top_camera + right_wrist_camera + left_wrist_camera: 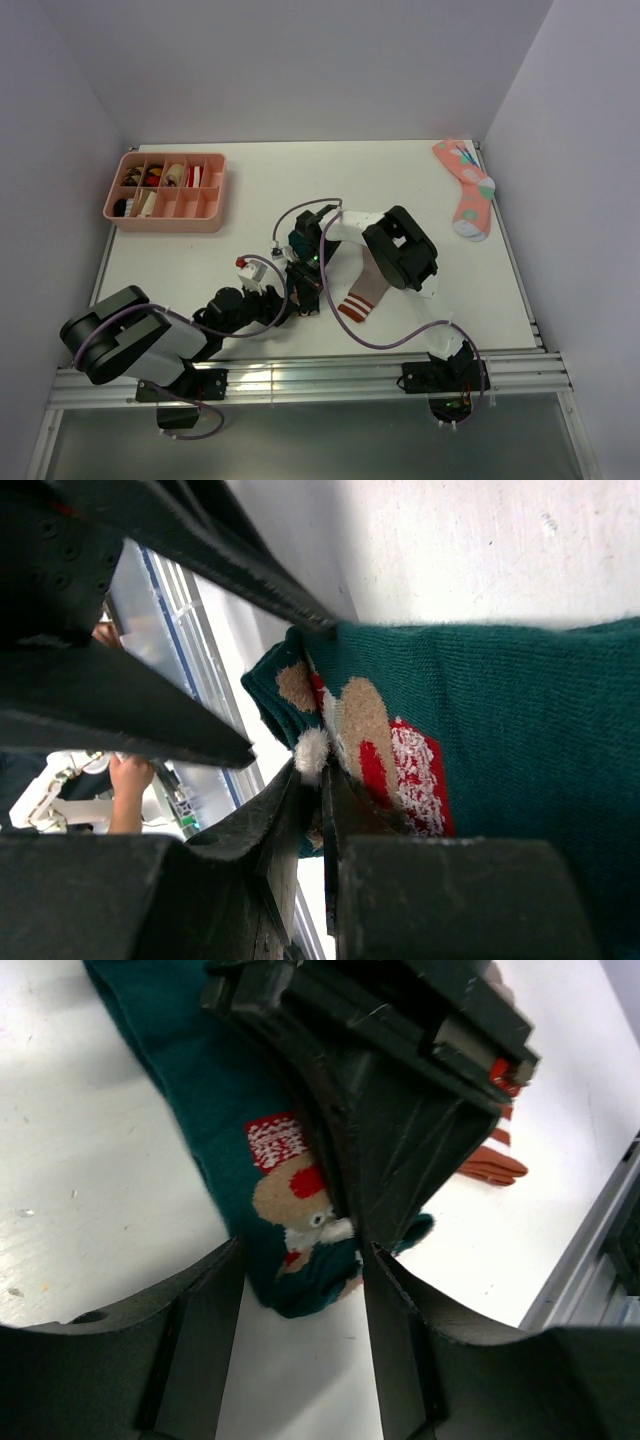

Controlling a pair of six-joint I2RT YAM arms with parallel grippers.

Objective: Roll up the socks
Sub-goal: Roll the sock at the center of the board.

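Green sock [200, 1090], brown sock [368, 287], pink sock [470, 195]: three; tray [165, 225]: one.

Fingers [265, 830] apparently pinching green sock [520, 710].

Just ahead of the left gripper [302, 1255], the right gripper [385, 1230] covers half the bear [285, 1200] on the green sock [190, 1080]. Well away from both, the contents of the tray [165, 222] are too small to tell.

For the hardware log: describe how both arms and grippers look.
Left arm: bulky black-and-grey links. Right arm: black housings with a white link. Purple cables loop along both. Left gripper and right gripper: matte black, tapered flat fingers.
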